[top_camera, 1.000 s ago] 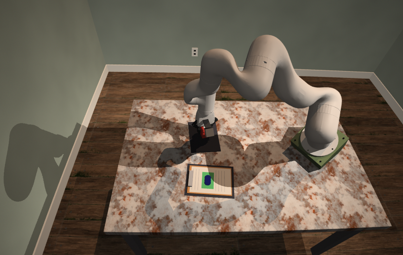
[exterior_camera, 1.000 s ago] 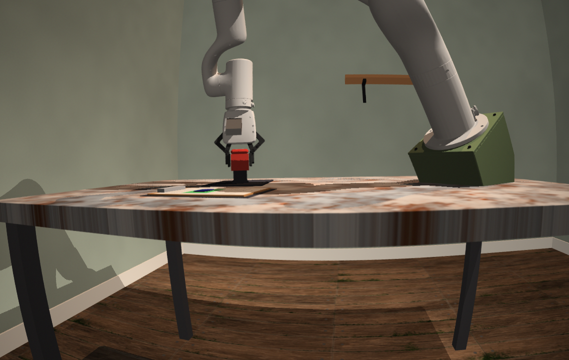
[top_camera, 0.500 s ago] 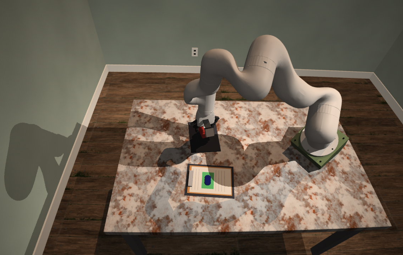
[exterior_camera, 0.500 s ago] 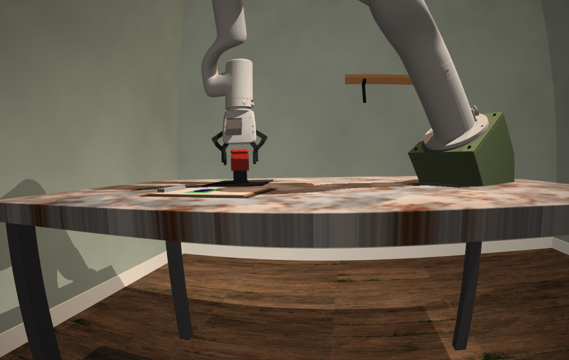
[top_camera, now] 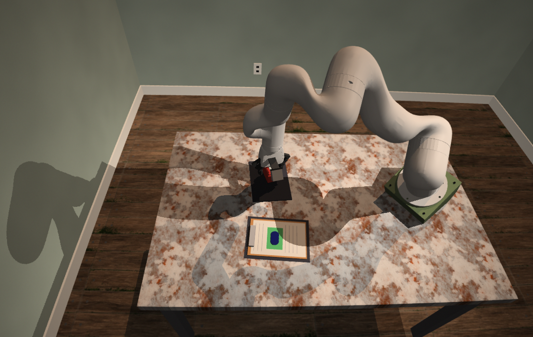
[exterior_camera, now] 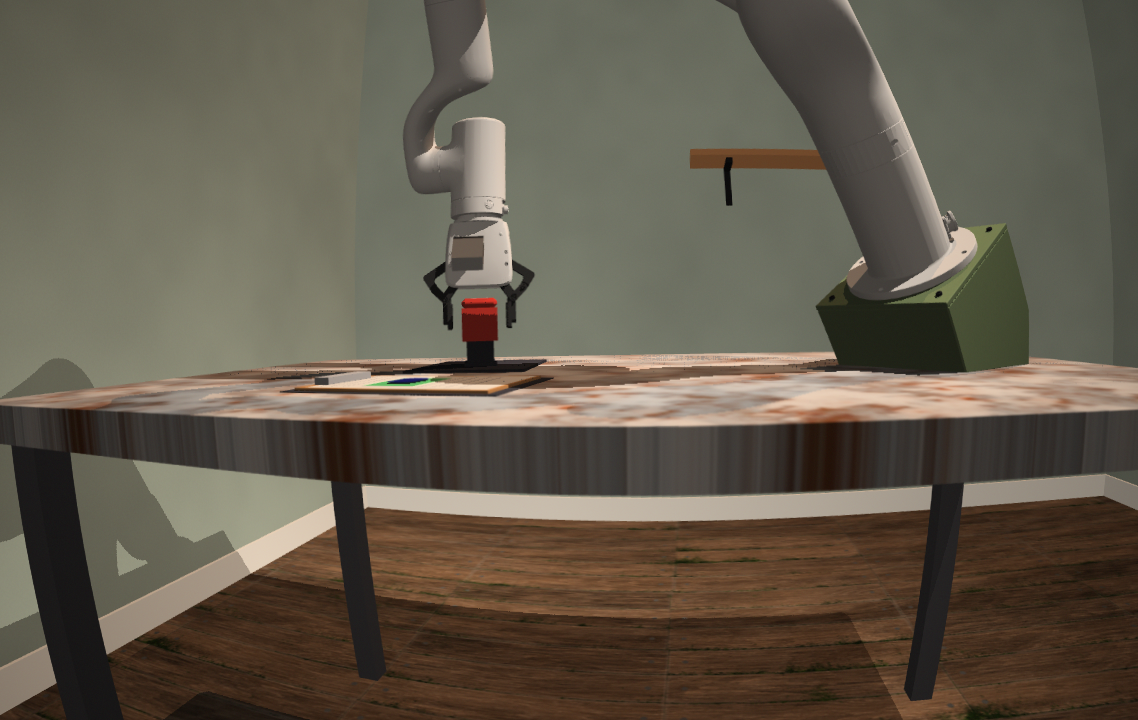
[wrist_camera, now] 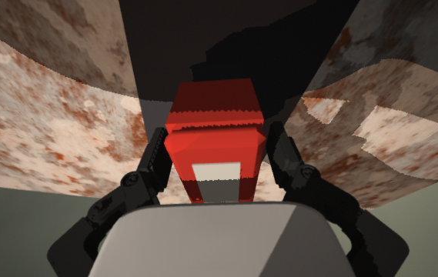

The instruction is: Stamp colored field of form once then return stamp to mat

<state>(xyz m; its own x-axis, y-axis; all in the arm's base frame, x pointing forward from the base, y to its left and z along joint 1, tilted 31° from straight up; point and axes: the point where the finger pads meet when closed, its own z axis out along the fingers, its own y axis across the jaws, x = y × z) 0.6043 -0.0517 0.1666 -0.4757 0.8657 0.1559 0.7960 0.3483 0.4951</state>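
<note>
Fingers of the gripper (exterior_camera: 479, 317) stand spread apart, one on each side of the red stamp (exterior_camera: 479, 322) with a gap on both sides, so nothing is clamped. That gap reads best in the exterior view, where the stamp stands upright on its dark foot on the black mat (exterior_camera: 515, 365), directly beneath the wrist. From the wrist view the same stamp (wrist_camera: 214, 131) fills the middle, the black fingers flanking its body; whether either pad brushes the red sides is hard to judge there, since the angle is steep.

Only the top view shows where things lie on the table (top_camera: 386, 260): the stamp (top_camera: 266, 172) sits in the far half of the mat (top_camera: 272, 192), mostly hidden under the gripper (top_camera: 271, 169). Nearer the camera lies the form (top_camera: 295, 238) on its clipboard, apart from the mat, and its green field (top_camera: 269, 243) carries a dark blue mark (top_camera: 274, 238) that seems to lie inside the green. In the exterior view the form (exterior_camera: 466, 386) is only a thin sliver, edge on, and the arm's green base (exterior_camera: 940, 331) stands well to the right.
</note>
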